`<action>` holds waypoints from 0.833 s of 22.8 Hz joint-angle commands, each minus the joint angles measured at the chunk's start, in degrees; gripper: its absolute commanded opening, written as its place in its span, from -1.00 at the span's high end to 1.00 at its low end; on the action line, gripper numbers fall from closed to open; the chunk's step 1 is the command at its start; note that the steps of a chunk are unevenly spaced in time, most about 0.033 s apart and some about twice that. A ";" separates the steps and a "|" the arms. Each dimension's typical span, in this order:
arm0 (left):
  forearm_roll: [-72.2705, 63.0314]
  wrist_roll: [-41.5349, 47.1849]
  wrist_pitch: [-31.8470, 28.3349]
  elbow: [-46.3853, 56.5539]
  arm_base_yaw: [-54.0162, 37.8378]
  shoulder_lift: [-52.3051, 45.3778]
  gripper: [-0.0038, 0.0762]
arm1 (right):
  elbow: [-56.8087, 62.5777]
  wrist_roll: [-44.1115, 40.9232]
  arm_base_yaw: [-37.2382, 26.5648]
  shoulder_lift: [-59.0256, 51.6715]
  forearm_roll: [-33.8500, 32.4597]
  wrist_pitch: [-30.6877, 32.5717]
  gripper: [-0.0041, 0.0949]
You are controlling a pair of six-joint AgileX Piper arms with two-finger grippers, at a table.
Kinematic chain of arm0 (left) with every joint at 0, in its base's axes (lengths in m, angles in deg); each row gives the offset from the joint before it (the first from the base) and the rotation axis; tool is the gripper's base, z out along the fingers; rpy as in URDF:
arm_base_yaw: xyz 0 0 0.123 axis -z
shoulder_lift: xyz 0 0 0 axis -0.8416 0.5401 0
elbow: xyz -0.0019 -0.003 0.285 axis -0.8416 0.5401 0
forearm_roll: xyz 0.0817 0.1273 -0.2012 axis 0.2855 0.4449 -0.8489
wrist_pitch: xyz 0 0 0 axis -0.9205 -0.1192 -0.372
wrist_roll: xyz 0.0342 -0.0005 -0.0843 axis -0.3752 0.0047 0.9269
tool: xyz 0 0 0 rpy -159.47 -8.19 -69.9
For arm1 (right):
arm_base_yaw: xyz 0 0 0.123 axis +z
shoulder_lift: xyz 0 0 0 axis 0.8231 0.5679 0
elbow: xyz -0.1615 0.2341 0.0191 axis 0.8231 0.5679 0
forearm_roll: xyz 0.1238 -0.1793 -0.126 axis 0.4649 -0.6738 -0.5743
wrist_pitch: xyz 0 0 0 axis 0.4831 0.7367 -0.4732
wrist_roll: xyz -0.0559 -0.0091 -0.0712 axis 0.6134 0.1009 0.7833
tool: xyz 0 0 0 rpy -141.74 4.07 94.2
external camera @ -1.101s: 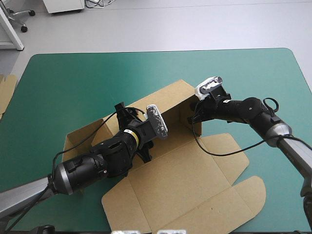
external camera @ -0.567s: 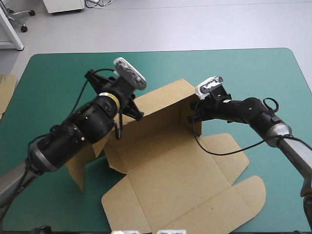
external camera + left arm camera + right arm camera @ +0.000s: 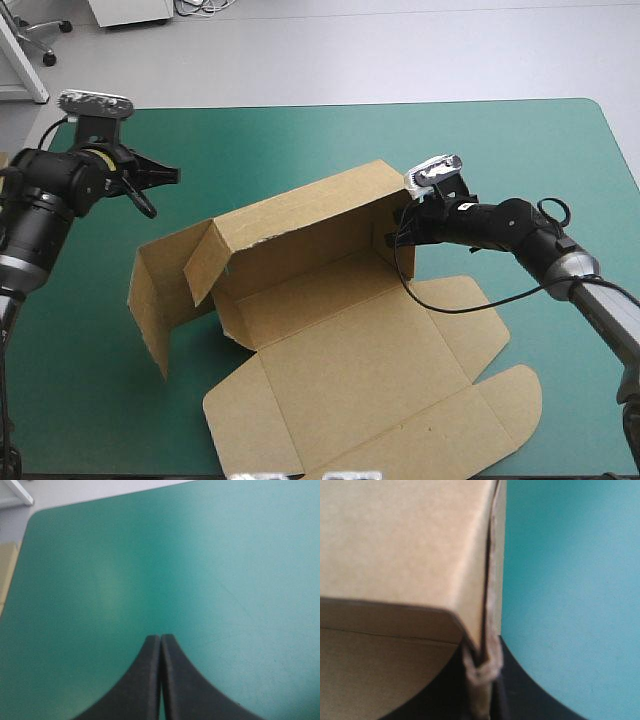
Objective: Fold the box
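Box of brown board lies mid-table on the teal-green cover in the high view. Its far wall and left wall stand raised, a flap leans inward at their corner, and the floor between is bare board. The lid lies flat toward the near edge. The right gripper pinches the far wall's right corner. The left arm hangs over the table's far left corner, well apart from the box.

Left wrist view: the left gripper is pressed together above bare cover, with a strip of spare board beyond the table's edge.

Right wrist view: black fingers clamp the corner's doubled board edge.
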 commanded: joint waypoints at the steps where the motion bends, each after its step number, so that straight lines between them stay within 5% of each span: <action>1: -12.15 -6.80 -4.06 -1.35 -7.41 -0.47 0.94 | -2.69 -8.97 -0.24 -2.08 -5.10 0.75 0.95; 4: -20.44 -13.67 -4.44 -1.34 -13.41 1.86 0.94 | -7.77 -25.52 -0.24 -2.08 -21.50 7.88 0.95; 6: -20.97 -14.92 -4.55 -1.34 -14.25 3.07 0.94 | -11.75 -32.21 -0.24 -2.08 -26.82 13.25 0.95; 14: -21.94 -16.61 -4.32 -1.34 -14.25 6.42 0.94 | -31.02 -40.13 -0.82 1.95 -28.91 34.53 0.95; 19: -22.50 -16.38 -3.01 -1.34 -14.25 7.49 0.94 | -37.67 -41.37 -2.44 8.38 -28.88 40.67 0.95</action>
